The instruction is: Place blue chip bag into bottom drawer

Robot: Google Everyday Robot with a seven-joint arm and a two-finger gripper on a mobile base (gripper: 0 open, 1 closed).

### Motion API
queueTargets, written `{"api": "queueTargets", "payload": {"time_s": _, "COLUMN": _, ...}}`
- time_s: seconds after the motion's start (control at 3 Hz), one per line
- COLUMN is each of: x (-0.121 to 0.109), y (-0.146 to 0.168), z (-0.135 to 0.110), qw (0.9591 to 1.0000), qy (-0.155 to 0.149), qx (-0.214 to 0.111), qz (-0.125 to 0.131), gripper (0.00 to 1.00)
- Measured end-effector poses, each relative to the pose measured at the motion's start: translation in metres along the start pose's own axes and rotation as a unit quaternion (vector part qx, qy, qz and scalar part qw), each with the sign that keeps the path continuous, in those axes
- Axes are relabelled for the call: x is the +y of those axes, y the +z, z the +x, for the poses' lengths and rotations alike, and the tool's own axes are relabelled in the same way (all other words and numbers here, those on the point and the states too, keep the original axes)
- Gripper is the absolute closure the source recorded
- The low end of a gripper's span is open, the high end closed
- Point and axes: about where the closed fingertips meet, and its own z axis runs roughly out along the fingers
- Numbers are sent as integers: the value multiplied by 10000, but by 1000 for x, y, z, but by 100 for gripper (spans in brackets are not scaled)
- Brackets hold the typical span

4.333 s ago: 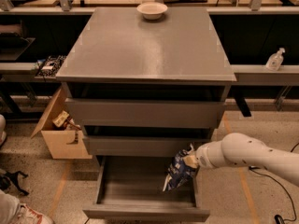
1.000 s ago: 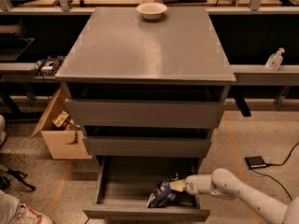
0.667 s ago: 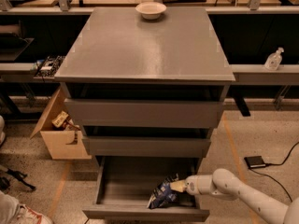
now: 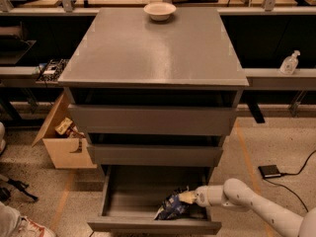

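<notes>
The blue chip bag (image 4: 171, 207) lies crumpled inside the open bottom drawer (image 4: 148, 225), near its front right corner. My gripper (image 4: 185, 198) reaches in from the right over the drawer's right side and sits against the bag's upper right edge. The white arm runs off to the lower right.
A white bowl (image 4: 159, 10) stands at the back of the grey cabinet top (image 4: 153, 48). The middle drawer (image 4: 154, 154) and top drawer (image 4: 150, 120) are above. An open cardboard box (image 4: 63, 137) stands on the floor at left, a small black device (image 4: 269, 171) with a cable at right.
Since 4.3 s ago the arm has lowered the bag from above the drawer's right side down into the drawer. Over the last second my gripper has begun to open.
</notes>
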Motion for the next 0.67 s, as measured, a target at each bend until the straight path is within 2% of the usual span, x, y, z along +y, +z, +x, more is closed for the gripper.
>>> {"api": "queueTargets", "payload": {"time_s": 0.33, "x": 0, "y": 0, "z": -1, "qw": 10000, "qy": -28, "qx": -7, "qz": -15, "gripper": 5}}
{"api": "queueTargets", "payload": {"time_s": 0.67, "x": 2, "y": -8, "z": -5, "qw": 9997, "qy": -178, "qx": -21, "qz": 139, "gripper": 0}}
